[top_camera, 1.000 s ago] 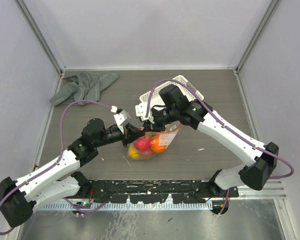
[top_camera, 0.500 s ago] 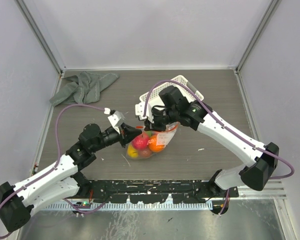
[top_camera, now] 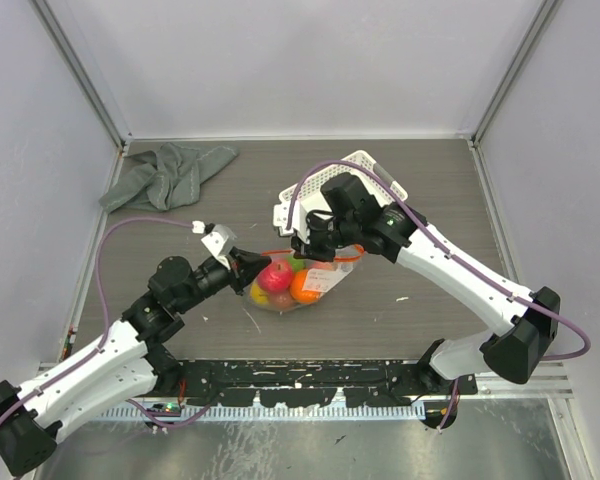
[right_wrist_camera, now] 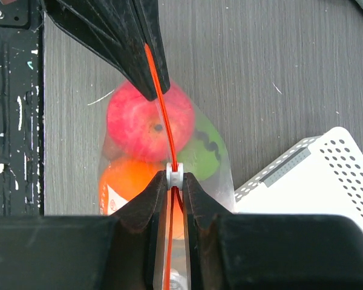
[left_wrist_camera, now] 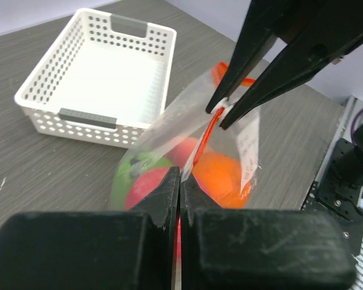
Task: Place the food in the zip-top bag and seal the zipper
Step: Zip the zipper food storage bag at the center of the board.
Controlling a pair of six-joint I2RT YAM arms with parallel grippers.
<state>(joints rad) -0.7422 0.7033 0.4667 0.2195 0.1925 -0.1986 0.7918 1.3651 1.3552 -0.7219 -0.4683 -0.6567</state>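
The clear zip-top bag [top_camera: 325, 285] is held up by my grippers with the food inside: a red fruit [top_camera: 277, 275], an orange one [top_camera: 305, 287], a green one [top_camera: 298, 263] and a yellow one [top_camera: 260, 293] show. My left gripper [top_camera: 252, 265] is shut on the left end of the orange-red zipper strip [left_wrist_camera: 201, 145]. My right gripper [top_camera: 305, 248] is shut on the white slider [right_wrist_camera: 175, 177], further right along the strip [right_wrist_camera: 160, 103]. The strip is taut between the two grippers. In the left wrist view the left gripper [left_wrist_camera: 180, 172] pinches the strip above the red fruit [left_wrist_camera: 148, 187].
A white lattice basket [top_camera: 355, 180] stands just behind the bag, close to the right arm; it also shows in the left wrist view [left_wrist_camera: 97, 78]. A grey cloth [top_camera: 165, 172] lies at the far left. Grey walls enclose the table.
My left gripper has pulled back to the left, still holding the strip's end. The bag has shifted left and the strip has stretched out. The right gripper stays near the same spot.
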